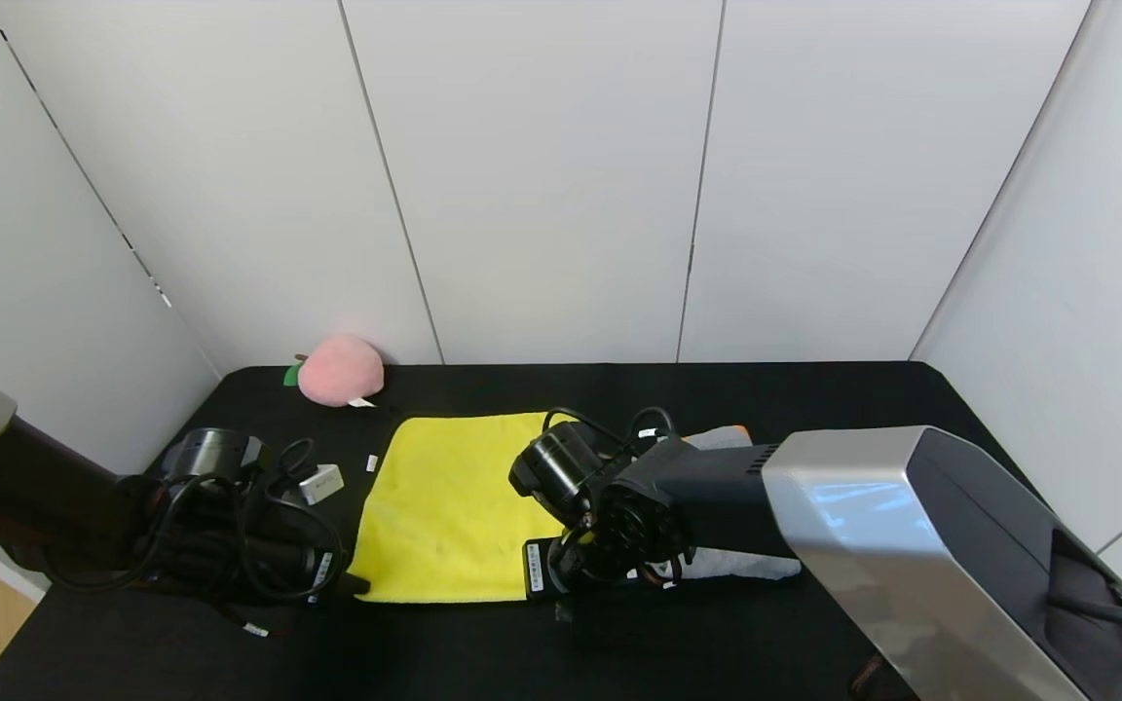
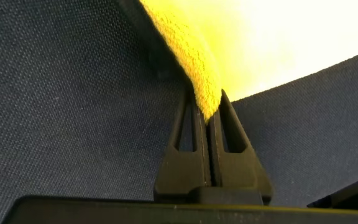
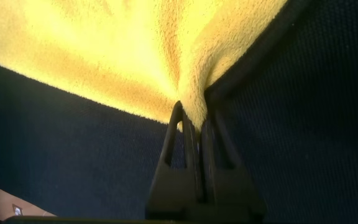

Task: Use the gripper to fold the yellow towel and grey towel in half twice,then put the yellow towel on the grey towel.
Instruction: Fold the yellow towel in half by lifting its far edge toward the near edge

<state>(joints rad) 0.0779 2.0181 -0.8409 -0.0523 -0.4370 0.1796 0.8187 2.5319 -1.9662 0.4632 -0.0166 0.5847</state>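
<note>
My left hand (image 2: 211, 115) is pinched tight on the yellow towel's (image 1: 444, 506) near-left corner, and my right hand (image 3: 194, 124) is clamped on its near-right corner. Towel lies flat on the black counter (image 1: 814, 409), grey towel (image 1: 727, 565) beside it under my right arm.

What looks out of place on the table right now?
A pink plush peach sits at the table's far left edge, unrelated to folding. Otherwise normal: left gripper and right gripper each pinch a near corner of the yellow towel; the grey towel lies mostly hidden under the right arm.
</note>
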